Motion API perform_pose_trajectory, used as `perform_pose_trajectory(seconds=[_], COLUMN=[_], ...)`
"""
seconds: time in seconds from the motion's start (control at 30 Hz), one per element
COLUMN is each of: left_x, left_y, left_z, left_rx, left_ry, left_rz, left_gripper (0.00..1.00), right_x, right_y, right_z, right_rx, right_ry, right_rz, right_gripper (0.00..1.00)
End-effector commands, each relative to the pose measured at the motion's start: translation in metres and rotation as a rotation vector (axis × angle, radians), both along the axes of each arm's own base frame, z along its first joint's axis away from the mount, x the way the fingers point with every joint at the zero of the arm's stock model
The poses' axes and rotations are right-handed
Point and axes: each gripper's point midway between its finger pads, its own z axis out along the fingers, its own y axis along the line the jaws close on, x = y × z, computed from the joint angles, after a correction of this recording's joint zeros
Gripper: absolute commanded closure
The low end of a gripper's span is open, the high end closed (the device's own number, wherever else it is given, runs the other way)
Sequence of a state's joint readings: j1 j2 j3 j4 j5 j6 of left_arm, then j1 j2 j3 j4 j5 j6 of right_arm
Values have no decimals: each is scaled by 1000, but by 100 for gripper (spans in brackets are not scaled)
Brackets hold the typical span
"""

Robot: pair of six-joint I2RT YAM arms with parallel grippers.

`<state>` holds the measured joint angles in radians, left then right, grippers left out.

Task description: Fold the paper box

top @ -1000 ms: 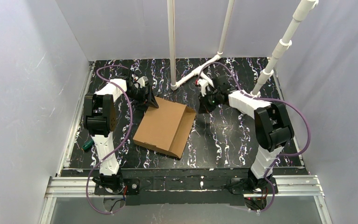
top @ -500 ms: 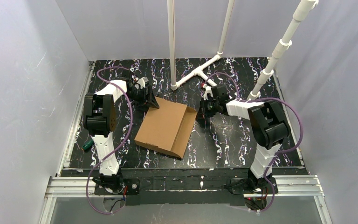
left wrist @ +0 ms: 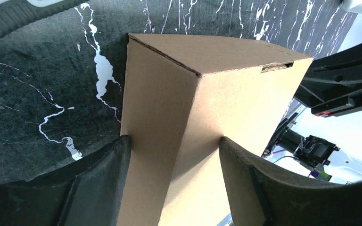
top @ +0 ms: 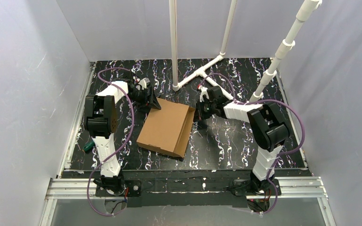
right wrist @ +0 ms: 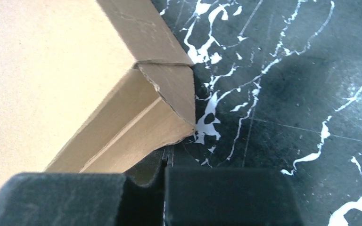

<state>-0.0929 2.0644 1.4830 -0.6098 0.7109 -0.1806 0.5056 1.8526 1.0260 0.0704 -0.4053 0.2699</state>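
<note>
Plainly, the left gripper (left wrist: 172,146) clasps the paper box (top: 165,127) by its far left corner; the right gripper (right wrist: 164,172), clenched empty, sits just beside its far right corner

Left arm stands tall off its base, upper link upright, forearm reaching away, wrist turned in toward the middle. The left gripper (top: 153,101) sits low, its 2 fingers (left wrist: 99,179) spread wide and pressed against either side of a corner of the paper box (top: 166,127). That's a grip! Right arm rises from its base, elbow high, forearm angled in toward the left. The right gripper (top: 201,113) points down, tips low, jaws pressed fully together, nothing between them.
</note>
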Motion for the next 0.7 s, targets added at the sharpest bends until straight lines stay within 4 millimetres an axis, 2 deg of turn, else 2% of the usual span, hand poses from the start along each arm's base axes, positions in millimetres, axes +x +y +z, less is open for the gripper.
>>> perform_pose_trajectory(seconds=[0.0,0.13,0.37,0.5,0.67], left_x=[-16,-17,-17,-7,17], left_y=[-10,-11,-12,4,49], left_z=[2,1,-4,2,33], left_rx=[16,19,29,95,86], left_ry=[8,17,44,14,-94], left_rz=[-40,-29,28,130,359], left_gripper=[35,35,35,34,31], right_x=[12,17,28,28,13], right_y=[32,35,48,23,-27], right_z=[33,30,40,28,18], right_rx=[33,9,9,-100,-212], right_ry=[-123,-132,-167,-159,-169], right_rz=[83,101,144,145,163], right_gripper=[99,99,99,99,99])
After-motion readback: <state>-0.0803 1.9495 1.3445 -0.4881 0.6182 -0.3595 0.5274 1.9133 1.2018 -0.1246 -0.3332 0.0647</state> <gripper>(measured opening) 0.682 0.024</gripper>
